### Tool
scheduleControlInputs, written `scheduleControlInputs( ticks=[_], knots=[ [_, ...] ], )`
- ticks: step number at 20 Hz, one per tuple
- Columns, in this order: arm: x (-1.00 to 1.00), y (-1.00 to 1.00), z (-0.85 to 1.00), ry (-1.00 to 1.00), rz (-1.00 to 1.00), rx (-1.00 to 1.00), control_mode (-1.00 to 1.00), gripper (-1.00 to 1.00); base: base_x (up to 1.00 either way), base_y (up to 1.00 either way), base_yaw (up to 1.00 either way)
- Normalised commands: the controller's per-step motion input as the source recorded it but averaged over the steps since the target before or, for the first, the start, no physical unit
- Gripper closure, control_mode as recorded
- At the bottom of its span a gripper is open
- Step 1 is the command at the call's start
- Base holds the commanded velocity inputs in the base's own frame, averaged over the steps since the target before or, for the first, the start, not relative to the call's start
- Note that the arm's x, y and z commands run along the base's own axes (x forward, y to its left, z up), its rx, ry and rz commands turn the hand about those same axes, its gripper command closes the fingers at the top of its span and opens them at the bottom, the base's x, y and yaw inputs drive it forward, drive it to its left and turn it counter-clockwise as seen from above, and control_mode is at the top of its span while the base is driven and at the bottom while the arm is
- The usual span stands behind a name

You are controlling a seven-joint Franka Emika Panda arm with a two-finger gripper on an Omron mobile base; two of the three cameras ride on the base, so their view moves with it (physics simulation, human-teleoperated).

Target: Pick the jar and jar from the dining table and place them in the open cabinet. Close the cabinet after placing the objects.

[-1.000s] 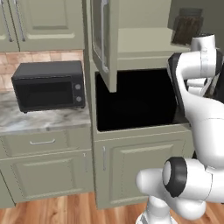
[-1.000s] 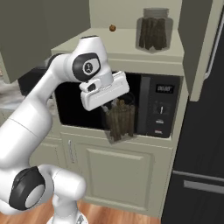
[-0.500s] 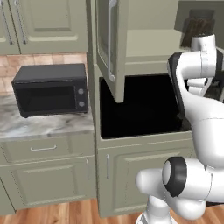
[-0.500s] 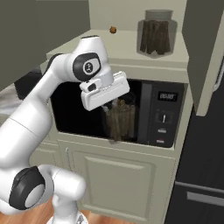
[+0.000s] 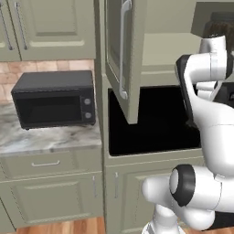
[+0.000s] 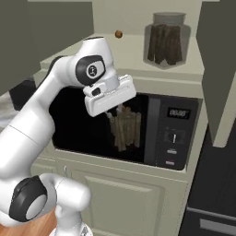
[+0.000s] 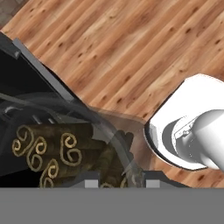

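A clear glass jar [image 6: 124,129] of brown sticks hangs under my gripper [image 6: 116,110], which is shut on its top, in front of a black built-in oven. In the hand view the same jar [image 7: 65,153] lies between my fingertips [image 7: 91,180], over wood floor. The other jar [image 6: 167,41] stands on the open cabinet's shelf [image 6: 138,53], above and to the right of the held one. The left base view shows the cabinet door [image 5: 121,59] swung open, and that shelved jar [image 5: 220,28] behind my arm. The dining table is out of view.
A black microwave [image 5: 55,103] sits on a marble counter [image 5: 45,139] at the left. The built-in oven's control panel [image 6: 175,133] is right of the held jar. A small brown ball [image 6: 119,33] lies on the shelf. A dark tall unit [image 6: 216,184] stands at the right.
The whole picture has shifted as the base moves, and the cabinet and oven look nearer. The jar stays in my shut gripper at about the same place in view.
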Motion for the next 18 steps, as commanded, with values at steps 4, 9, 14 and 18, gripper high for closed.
scheduleControlInputs(
  ticks=[4,9,14,18],
  knots=[
    [0.00,0.00,0.00,0.00,0.00,0.00,1.00,1.00,0.08,-0.01,0.02],
    [0.00,0.00,0.00,0.00,0.00,0.00,1.00,1.00,0.00,0.00,0.00],
    [0.00,0.00,0.00,0.00,0.00,0.00,1.00,1.00,0.00,0.00,0.00],
    [-0.18,-0.02,0.16,-0.11,0.02,0.00,-1.00,1.00,0.00,0.00,0.00]
  ],
)
